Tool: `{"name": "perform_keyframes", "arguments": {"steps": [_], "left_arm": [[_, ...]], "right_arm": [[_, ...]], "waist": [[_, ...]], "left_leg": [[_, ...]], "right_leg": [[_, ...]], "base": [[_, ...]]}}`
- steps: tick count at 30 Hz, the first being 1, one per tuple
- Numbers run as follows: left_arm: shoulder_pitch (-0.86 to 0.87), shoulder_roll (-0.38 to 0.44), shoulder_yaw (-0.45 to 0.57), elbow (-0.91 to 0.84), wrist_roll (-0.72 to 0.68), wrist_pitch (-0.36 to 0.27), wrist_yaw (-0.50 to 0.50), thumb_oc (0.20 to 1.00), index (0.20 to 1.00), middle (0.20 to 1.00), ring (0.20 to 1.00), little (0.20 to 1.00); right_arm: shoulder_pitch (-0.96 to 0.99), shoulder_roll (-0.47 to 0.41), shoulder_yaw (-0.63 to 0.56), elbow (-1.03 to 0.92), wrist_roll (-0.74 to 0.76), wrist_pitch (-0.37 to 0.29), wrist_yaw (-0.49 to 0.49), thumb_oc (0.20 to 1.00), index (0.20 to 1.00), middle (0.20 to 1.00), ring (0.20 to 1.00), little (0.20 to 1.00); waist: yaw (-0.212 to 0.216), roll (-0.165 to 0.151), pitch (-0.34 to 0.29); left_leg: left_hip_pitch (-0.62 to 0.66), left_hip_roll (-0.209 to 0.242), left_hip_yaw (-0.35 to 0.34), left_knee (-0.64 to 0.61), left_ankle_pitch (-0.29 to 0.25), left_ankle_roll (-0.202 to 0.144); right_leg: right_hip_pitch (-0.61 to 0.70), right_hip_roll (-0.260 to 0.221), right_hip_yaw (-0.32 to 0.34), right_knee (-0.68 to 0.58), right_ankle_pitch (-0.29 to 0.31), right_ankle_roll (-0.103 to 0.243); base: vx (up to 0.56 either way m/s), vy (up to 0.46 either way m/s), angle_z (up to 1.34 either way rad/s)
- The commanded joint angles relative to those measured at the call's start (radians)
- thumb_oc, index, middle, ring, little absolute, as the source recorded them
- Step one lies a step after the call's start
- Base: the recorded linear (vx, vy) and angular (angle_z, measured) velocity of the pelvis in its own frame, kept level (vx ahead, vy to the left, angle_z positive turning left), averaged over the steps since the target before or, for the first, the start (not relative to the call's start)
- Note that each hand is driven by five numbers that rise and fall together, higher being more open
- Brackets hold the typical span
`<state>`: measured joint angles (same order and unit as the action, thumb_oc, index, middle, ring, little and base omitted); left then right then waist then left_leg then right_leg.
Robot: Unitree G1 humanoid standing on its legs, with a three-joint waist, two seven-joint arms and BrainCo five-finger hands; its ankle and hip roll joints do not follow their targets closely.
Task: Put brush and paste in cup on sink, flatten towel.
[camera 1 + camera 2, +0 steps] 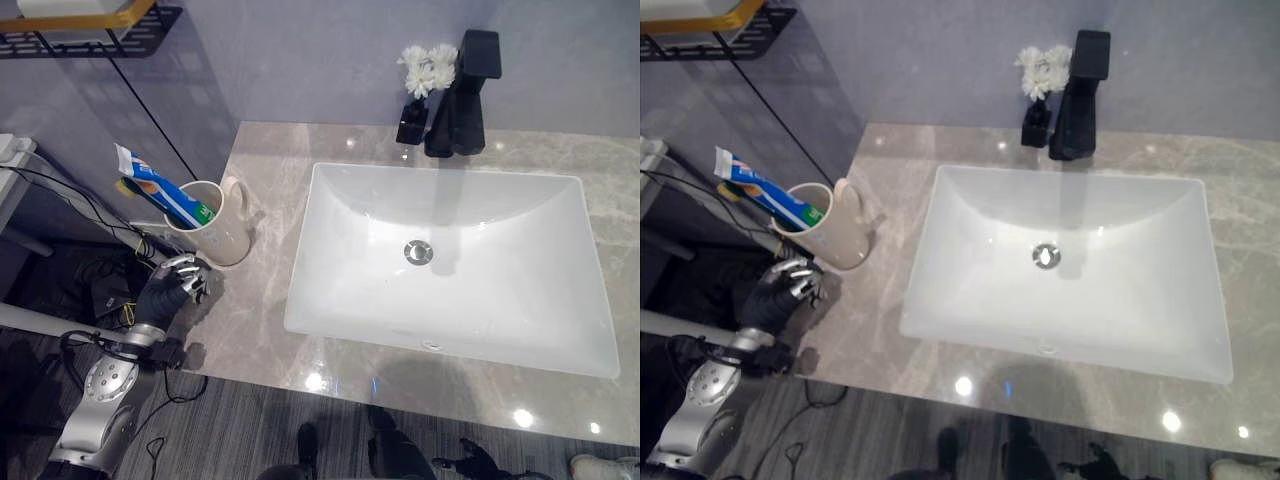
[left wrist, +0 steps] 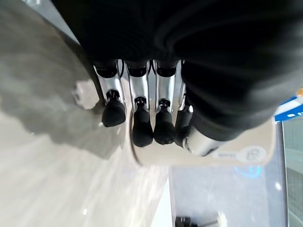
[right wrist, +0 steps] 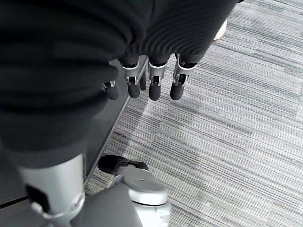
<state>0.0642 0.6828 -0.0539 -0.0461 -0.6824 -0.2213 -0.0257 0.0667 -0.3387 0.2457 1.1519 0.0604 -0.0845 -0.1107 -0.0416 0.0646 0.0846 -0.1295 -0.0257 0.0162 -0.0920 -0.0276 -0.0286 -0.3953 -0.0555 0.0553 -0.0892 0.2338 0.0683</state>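
Silver, dark-tipped fingers of the left hand are curled nearly closed and hold nothing, just in front of the cream cup at the left end of the grey marble counter. The blue-and-white paste stands tilted in the cup with a dark brush handle beside it, and the white sink lies to the cup's right, below the black faucet and white flowers. The right hand hangs over striped grey floor, fingers relaxed and empty.

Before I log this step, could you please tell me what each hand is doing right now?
Left hand: nearly closed, holding nothing, beside the cup on the countertop.
Right hand: open, holding nothing, above the floor.
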Motion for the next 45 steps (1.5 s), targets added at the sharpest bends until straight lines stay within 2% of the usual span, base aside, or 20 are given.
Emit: {"name": "perform_keyframes", "arguments": {"steps": [1, 12, 31, 45], "left_arm": [[-0.055, -0.001, 0.034, -0.002, 0.043, -0.054, 0.029, 0.2, 0.2, 0.2, 0.2, 0.2], [-0.171, -0.002, -0.004, 0.061, 0.077, -0.066, 0.073, 0.2, 0.2, 0.2, 0.2, 0.2], [-0.516, 0.043, -0.105, 0.265, 0.118, -0.103, 0.209, 0.2, 0.2, 0.2, 0.2, 0.2], [-0.516, 0.087, -0.05, 0.328, 0.113, -0.111, 0.256, 0.2, 0.2, 0.2, 0.2, 0.2]], "right_arm": [[-0.015, -0.015, 0.019, 0.004, -0.01, 0.004, -0.022, 1.0, 1.0, 1.0, 1.0, 1.0], [-0.033, -0.021, 0.035, -0.027, 0.017, 0.0, -0.03, 1.0, 1.0, 1.0, 1.0, 1.0], [-0.071, -0.017, 0.081, -0.035, 0.026, -0.003, -0.055, 1.0, 1.0, 1.0, 1.0, 1.0], [-0.074, -0.02, 0.083, -0.033, 0.037, -0.006, -0.063, 1.0, 1.0, 1.0, 1.0, 1.0]], "waist": [[-0.018, -0.016, 0.041], [-0.035, -0.023, 0.05], [-0.087, -0.029, 0.052], [-0.086, -0.033, 0.05]], "left_leg": [[-0.023, 0.02, 0.015, 0.005, 0.02, -0.038], [-0.069, 0.032, 0.036, 0.005, 0.03, -0.049], [-0.1, 0.047, 0.063, 0.005, 0.035, -0.064], [-0.106, 0.051, 0.066, 0.005, 0.038, -0.07]], "right_leg": [[0.065, -0.04, 0.018, 0.002, -0.089, 0.086], [0.013, -0.028, 0.041, 0.002, -0.083, 0.088], [-0.038, -0.015, 0.074, 0.002, -0.071, 0.093], [-0.047, -0.013, 0.074, 0.002, -0.069, 0.091]], "base": [[0.01, -0.006, -0.03], [0.02, -0.017, -0.07], [0.01, -0.005, -0.06], [0.0, -0.003, -0.01]]}}
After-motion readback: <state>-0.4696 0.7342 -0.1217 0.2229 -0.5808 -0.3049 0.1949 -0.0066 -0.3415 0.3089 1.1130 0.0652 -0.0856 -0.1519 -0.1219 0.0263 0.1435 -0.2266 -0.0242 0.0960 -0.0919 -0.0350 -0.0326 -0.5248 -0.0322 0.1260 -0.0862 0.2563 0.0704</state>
